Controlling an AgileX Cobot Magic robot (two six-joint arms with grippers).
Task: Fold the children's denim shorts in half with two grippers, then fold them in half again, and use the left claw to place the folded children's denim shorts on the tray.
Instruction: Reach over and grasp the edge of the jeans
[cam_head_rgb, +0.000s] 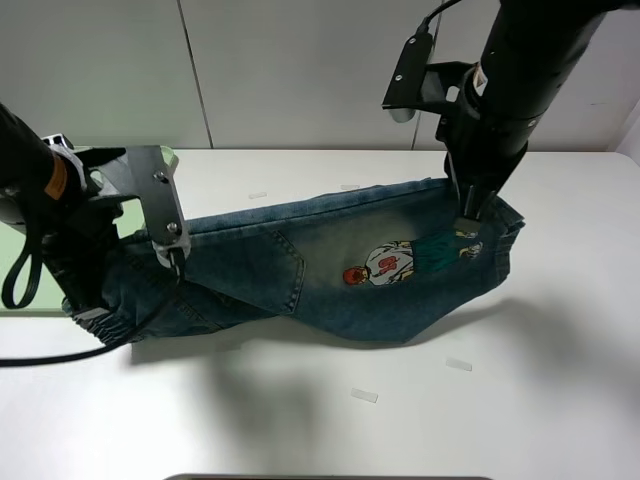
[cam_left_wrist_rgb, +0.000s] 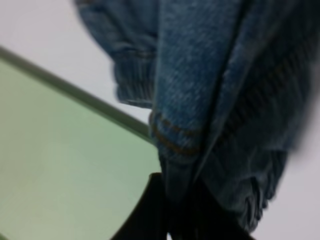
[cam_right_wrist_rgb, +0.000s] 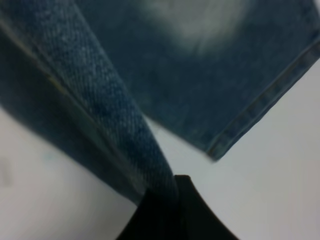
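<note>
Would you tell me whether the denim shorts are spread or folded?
Partly folded: the denim shorts drape over themselves, edges pinched by the left pincer and right pincer.

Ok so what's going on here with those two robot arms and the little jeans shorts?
Two robot arms are partway through folding a pair of children's denim shorts over a white table. The left gripper is shut on the left end of the cloth and the right gripper is shut on the right end. The shorts are held up between them, with the cartoon patch facing up. The green tray sits by the left arm, and the shorts are not laid on it yet.
</note>
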